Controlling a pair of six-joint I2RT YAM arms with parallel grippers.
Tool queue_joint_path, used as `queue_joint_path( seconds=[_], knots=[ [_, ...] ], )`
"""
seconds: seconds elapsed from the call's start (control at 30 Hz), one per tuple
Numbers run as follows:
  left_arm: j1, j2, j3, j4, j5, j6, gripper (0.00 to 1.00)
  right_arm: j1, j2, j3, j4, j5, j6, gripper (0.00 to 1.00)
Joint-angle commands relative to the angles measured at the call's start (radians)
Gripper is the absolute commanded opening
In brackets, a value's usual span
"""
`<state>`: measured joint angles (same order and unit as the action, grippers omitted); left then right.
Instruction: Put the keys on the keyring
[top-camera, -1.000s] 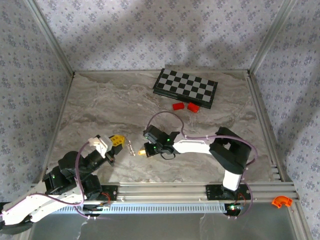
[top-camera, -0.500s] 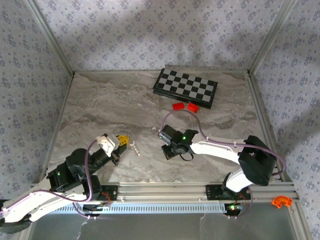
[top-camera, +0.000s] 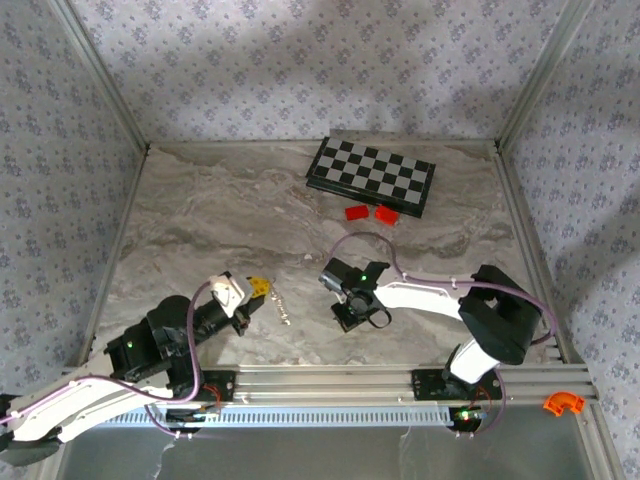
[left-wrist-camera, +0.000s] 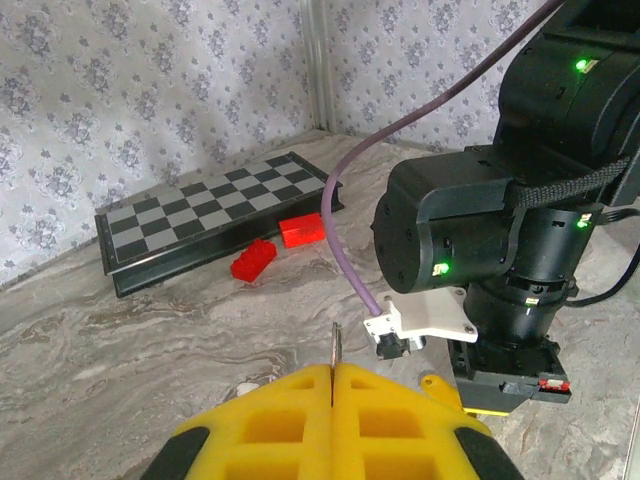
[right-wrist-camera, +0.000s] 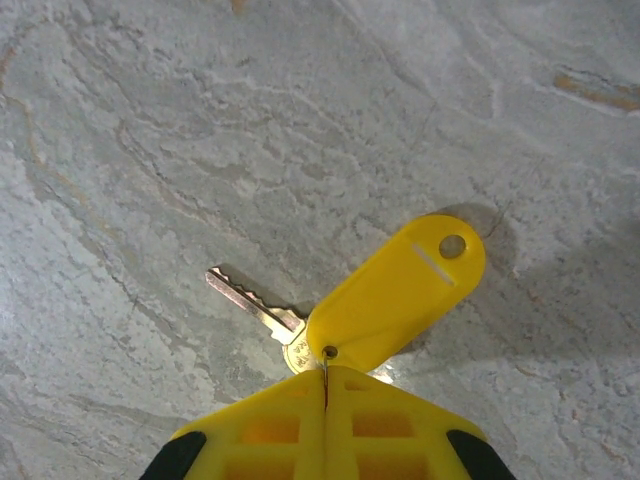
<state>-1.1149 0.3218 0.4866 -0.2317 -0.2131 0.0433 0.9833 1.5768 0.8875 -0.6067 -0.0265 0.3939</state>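
My left gripper (left-wrist-camera: 332, 372) is shut on a metal keyring, seen edge-on and sticking out past the yellow fingertips. In the top view the left gripper (top-camera: 256, 290) sits left of centre with the keyring's silver chain hanging down. My right gripper (right-wrist-camera: 325, 375) is shut on a wire ring (right-wrist-camera: 325, 362). From that ring hang a yellow tag (right-wrist-camera: 395, 290) and a brass key (right-wrist-camera: 250, 300), both lying on the marble table. The right gripper (top-camera: 347, 321) points down at the table, to the right of the left one. Most of the ring is hidden between the fingers.
A folded chessboard (top-camera: 372, 175) lies at the back of the table, with two red bricks (top-camera: 357, 212) (top-camera: 386, 214) just in front of it. An orange piece (top-camera: 562, 403) sits outside the frame at the near right. Patterned walls enclose the table (top-camera: 200, 220).
My right gripper has pulled away to the right from beside the left gripper, carrying the tag and brass key. My left gripper has advanced to the right with the keyring and its silver chain.
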Motion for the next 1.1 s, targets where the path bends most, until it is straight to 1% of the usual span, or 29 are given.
queue_joint_path(
  seconds=[0.0,0.03,0.13,0.23,0.4,0.47,0.57,0.63,0.73,0.87,1.07],
  knots=[
    [-0.002,0.007,0.014,0.055,0.018,0.011,0.00,-0.005,0.035,0.005,-0.042,-0.017,-0.027,0.00],
    [-0.003,0.008,0.014,0.057,0.021,0.011,0.00,-0.006,0.033,0.008,-0.048,-0.014,-0.027,0.00],
    [-0.002,0.010,0.012,0.060,0.023,0.011,0.00,-0.011,0.014,0.011,-0.059,-0.010,-0.021,0.06],
    [-0.003,0.009,0.013,0.058,0.027,0.011,0.00,-0.022,-0.020,-0.004,-0.053,-0.013,-0.001,0.18],
    [-0.002,0.007,0.012,0.063,0.029,0.010,0.00,-0.047,-0.138,-0.066,0.002,-0.029,0.045,0.40],
    [-0.003,0.008,0.010,0.064,0.030,0.011,0.00,-0.060,-0.185,-0.099,0.039,-0.045,0.066,0.46],
    [-0.002,0.005,0.008,0.068,0.035,0.011,0.00,-0.089,-0.260,-0.162,0.080,-0.072,0.092,0.48],
    [-0.002,0.004,0.005,0.069,0.036,0.011,0.00,-0.112,-0.313,-0.211,0.145,-0.111,0.095,0.49],
    [-0.002,-0.003,0.000,0.072,0.039,0.008,0.00,-0.117,-0.352,-0.250,0.207,-0.149,0.091,0.49],
    [-0.002,-0.013,-0.006,0.075,0.046,0.004,0.00,-0.104,-0.353,-0.265,0.223,-0.149,0.065,0.46],
    [-0.002,-0.019,-0.002,0.073,0.045,0.005,0.00,-0.085,-0.316,-0.273,0.244,-0.126,0.048,0.39]
  ],
)
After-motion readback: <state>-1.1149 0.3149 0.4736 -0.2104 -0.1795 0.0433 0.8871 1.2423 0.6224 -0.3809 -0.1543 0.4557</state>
